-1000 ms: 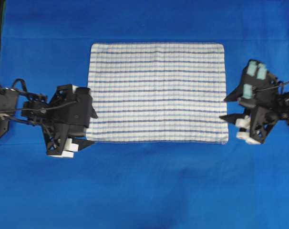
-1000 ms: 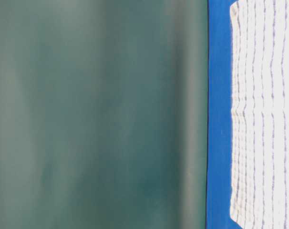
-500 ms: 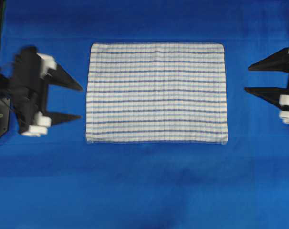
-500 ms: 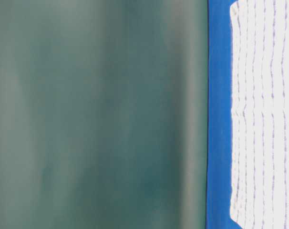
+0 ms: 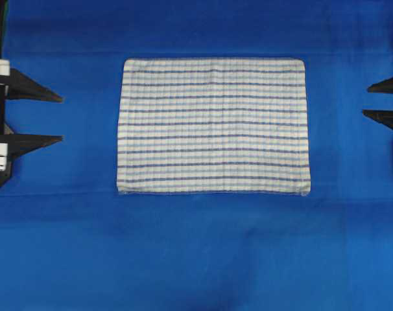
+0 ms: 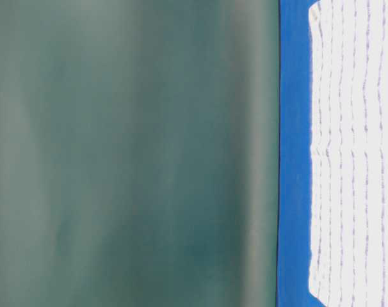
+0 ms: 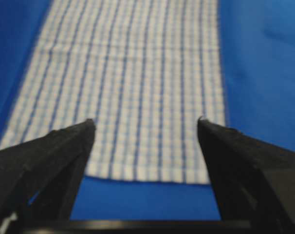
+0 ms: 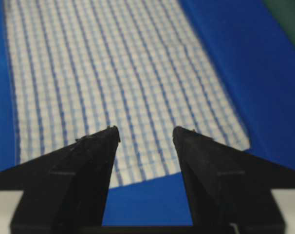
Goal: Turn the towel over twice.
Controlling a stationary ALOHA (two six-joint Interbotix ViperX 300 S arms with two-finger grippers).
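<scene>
The towel, white with thin blue stripes, lies flat and spread out in the middle of the table. It also shows as the striped towel in the table-level view. My left gripper stands open at the far left, well clear of the towel's left edge, with nothing between its fingers. My right gripper is open at the far right, also apart from the towel. In the left wrist view, the gripper frames the towel ahead. The right wrist view has the gripper facing the towel.
A plain blue cloth covers the whole table around the towel, with wide free strips on every side. A dull green backdrop stands behind the table.
Both arms have drawn back from the towel's short edges to the far sides of the table. The right jaws have narrowed slightly. The towel has stayed flat in place.
</scene>
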